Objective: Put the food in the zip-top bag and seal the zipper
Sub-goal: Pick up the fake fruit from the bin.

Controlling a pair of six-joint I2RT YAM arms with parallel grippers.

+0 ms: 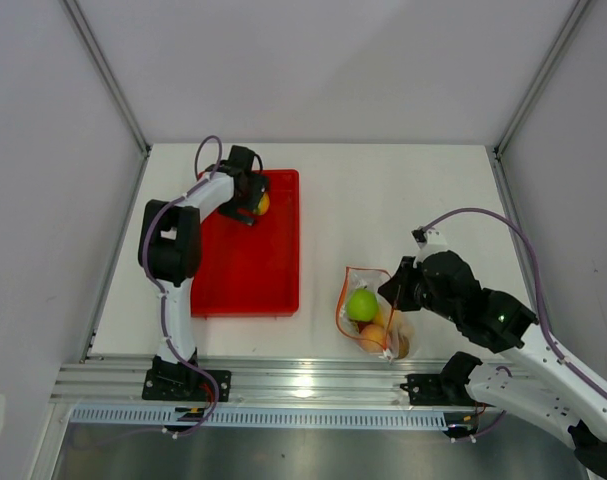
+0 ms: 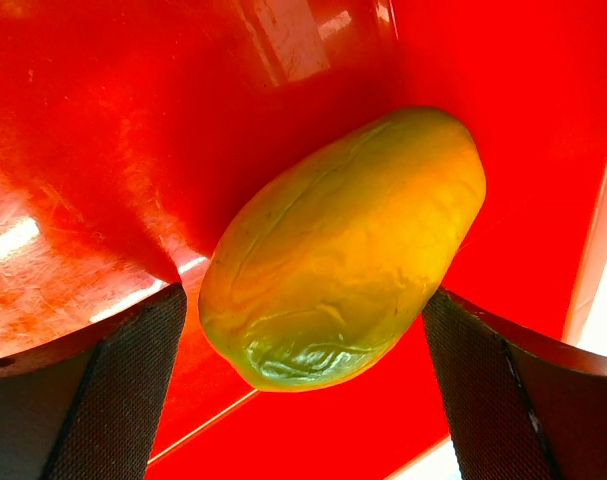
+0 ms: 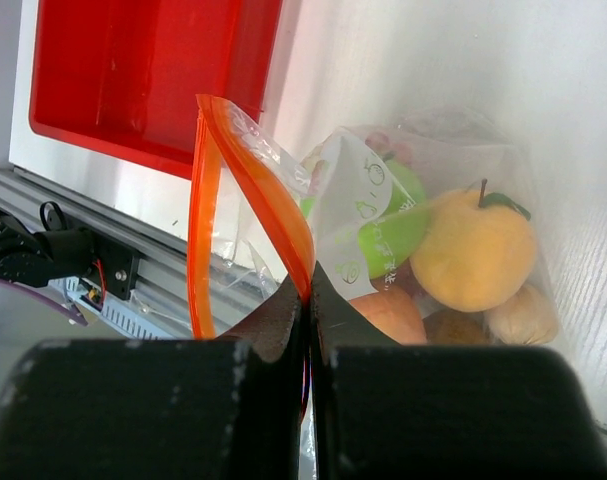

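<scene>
**Desk:** What is the left claw (image 1: 251, 200) doing at the upper end of the red tray (image 1: 245, 280)?

**Photographer:** It stands wide open astride the yellow-green mango (image 2: 348, 250), the only fruit seen in the tray, which lies close to the tray's far right corner in the overhead view. In the wrist view a dark pad flanks each side of the fruit, and neither appears to press on it. I read that as lining up for a grasp across the mango's narrow width.

**Desk:** And the right claw (image 3: 308, 300)?

**Photographer:** Closed tight on the orange-red zipper (image 3: 208, 200) of the zip-top bag (image 3: 348, 190). The strip loops up and away from the pinch, so the mouth gapes toward the tray, seemingly held that way to receive the mango.

**Desk:** Where is the bag?

**Photographer:** On the white bench (image 1: 383, 200), right of the tray, lower centre of the overhead frame. Inside are a green apple (image 1: 362, 304), a yellow-orange fruit with a stem (image 3: 473, 250) and a few others bunched at the closed end.

**Desk:** How far along?

**Photographer:** By my judgement, the mango goes in next, and then the bag gets sealed.
</scene>
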